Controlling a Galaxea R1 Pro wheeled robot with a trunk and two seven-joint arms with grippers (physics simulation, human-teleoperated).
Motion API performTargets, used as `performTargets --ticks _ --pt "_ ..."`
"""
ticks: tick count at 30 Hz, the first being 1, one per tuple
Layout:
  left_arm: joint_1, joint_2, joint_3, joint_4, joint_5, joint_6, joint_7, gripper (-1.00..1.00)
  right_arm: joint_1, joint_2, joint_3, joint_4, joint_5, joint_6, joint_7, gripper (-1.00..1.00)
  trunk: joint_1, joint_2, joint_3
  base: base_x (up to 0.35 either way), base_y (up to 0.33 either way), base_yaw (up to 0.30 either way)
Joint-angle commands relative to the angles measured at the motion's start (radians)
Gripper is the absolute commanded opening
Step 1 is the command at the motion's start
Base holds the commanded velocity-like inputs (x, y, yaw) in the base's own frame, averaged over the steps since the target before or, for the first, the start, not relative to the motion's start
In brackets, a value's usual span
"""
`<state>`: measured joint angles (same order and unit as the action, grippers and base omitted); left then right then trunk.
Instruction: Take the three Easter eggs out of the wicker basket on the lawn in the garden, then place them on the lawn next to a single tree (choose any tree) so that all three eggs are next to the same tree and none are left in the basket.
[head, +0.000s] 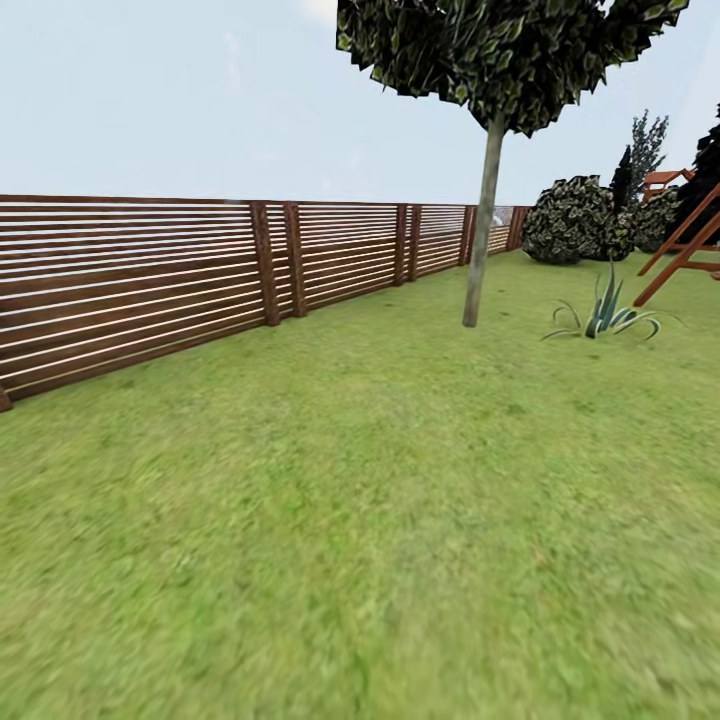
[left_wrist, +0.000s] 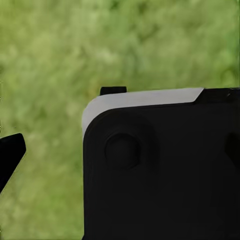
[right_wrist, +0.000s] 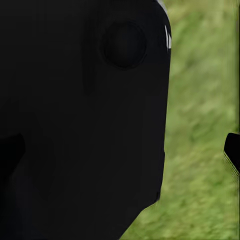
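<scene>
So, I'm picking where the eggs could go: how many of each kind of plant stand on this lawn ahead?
Grey-trunked tree with dark speckled leaves: 1
Spiky green-leaved plant: 1
Round dark speckled bushes: at least 2, far back and merging together
Total: at least 4

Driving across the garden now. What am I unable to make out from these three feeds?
- Lawn under the left gripper: in the left wrist view a black robot body blocks much of it.
- Lawn under the right gripper: same in the right wrist view, behind a black body.
- Red wooden frame: cut off by the head view's right edge.
- Tree: crown cropped by the top edge.
- Near lawn: blurred.
</scene>
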<state>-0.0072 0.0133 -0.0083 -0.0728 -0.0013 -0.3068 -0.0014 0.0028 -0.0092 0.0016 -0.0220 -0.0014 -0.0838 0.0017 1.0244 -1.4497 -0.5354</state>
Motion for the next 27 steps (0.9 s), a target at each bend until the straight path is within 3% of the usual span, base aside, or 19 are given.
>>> performTargets --ticks 1,17,22,27 --pt "0.000 0.000 -0.001 0.001 0.000 -0.004 0.000 1.00 0.000 0.000 0.001 -0.002 -0.001 -0.003 0.001 1.00 0.001 0.000 -0.001 0.335 0.000 0.000" --pt "0.000 0.001 -0.001 0.004 -0.002 -0.042 0.000 1.00 0.000 0.009 0.004 -0.003 -0.001 -0.005 0.001 1.00 0.001 0.000 -0.001 0.333 0.000 0.000" --pt "0.000 0.001 0.005 0.001 0.003 -0.047 0.000 1.00 0.000 0.012 0.003 -0.003 0.000 -0.004 0.001 1.00 0.001 0.000 -0.001 0.136 0.000 0.000" --pt "0.000 0.000 0.009 0.001 0.006 -0.048 0.000 1.00 0.000 0.012 0.003 -0.003 0.000 -0.004 0.001 1.00 -0.019 0.035 0.015 0.027 0.000 0.000"
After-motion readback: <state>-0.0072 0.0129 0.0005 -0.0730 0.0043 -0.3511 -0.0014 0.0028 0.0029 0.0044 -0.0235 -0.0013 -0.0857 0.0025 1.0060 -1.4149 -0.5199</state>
